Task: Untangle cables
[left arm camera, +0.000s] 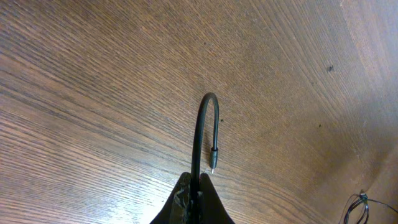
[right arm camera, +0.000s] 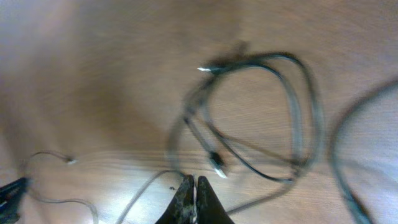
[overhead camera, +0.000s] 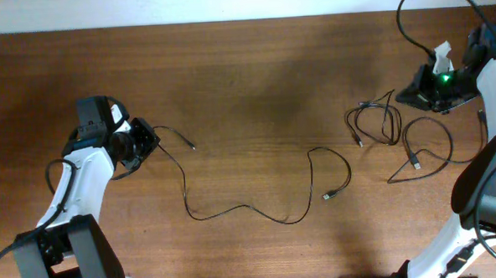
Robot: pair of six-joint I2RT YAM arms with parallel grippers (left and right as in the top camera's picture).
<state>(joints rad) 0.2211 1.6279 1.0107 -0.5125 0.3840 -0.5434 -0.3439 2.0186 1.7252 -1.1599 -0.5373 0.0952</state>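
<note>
A long thin black cable (overhead camera: 234,211) sprawls across the middle of the table, with one plug end (overhead camera: 326,197) lying free. My left gripper (overhead camera: 139,142) is shut on its other end. In the left wrist view the cable (left arm camera: 208,99) arches up out of the shut fingers (left arm camera: 198,183) and its small plug (left arm camera: 213,163) points back down. A knotted bundle of thin cables (overhead camera: 377,117) with a wider loop (overhead camera: 424,148) lies at the right. My right gripper (overhead camera: 430,91) is beside it. Its fingers (right arm camera: 194,182) are shut, and a thin cable (right arm camera: 149,186) runs into their tips below the blurred bundle (right arm camera: 255,112).
The thicker black arm cable (overhead camera: 419,14) arcs over the far right corner. The table's back edge (overhead camera: 226,21) meets a white wall. The arm bases stand at the front left and front right.
</note>
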